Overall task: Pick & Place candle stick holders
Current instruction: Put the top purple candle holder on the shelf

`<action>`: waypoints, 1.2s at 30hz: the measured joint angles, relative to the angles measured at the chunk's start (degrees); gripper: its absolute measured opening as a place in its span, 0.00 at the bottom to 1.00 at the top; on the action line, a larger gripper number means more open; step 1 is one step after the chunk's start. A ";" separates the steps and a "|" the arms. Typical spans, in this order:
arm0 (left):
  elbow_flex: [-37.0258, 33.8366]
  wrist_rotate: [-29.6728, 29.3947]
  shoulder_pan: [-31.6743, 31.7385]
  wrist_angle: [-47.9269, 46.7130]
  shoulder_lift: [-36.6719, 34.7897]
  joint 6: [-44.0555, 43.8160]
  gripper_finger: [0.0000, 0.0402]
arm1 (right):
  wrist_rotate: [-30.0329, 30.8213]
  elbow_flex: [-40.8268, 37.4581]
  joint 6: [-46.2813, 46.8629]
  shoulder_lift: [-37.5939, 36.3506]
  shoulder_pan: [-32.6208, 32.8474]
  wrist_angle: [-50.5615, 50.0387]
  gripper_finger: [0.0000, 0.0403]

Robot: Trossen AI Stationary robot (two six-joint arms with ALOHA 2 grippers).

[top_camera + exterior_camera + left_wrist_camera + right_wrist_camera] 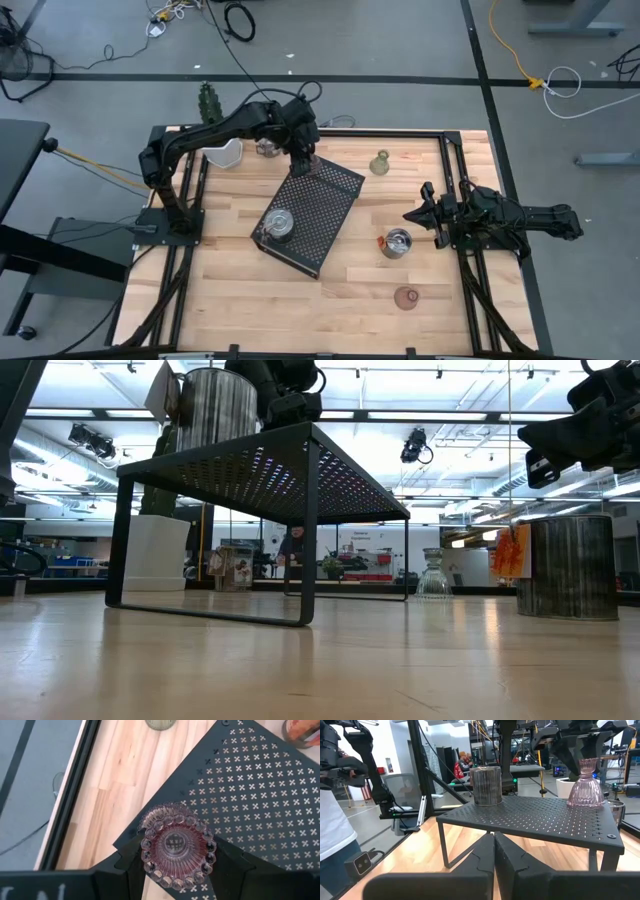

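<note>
A pinkish glass candle stick holder (177,845) stands upright at the far corner of the black perforated tray (318,205), and my left gripper (300,160) is shut on it from above. The right wrist view shows its flared foot (586,795) at the tray's top. A silver holder (279,224) stands on the tray's near part. On the table are an olive holder (379,163), a silver holder (397,243) with an orange label, a pink holder (406,297) and a clear one (266,148). My right gripper (494,847) waits shut at the table's right edge. My left gripper pinches the pink holder's beaded upper rim (150,855) between its two fingers (227,862), one on each side. The fingers come from above, slanting down. The holder stands upright, its foot (586,802) on or just above the tray's top; I cannot tell which.
A white pot (225,152) with a cactus (207,100) stands at the far left, beside the clear holder. Black rails (455,190) frame the wooden table top. Bare wood lies along the near edge (300,310). A person in white (332,835) stands at the table's near side.
</note>
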 joint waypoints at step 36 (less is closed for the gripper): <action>0.00 0.57 0.00 0.00 0.00 0.82 0.43 | 0.00 0.01 0.01 0.00 0.00 0.00 0.03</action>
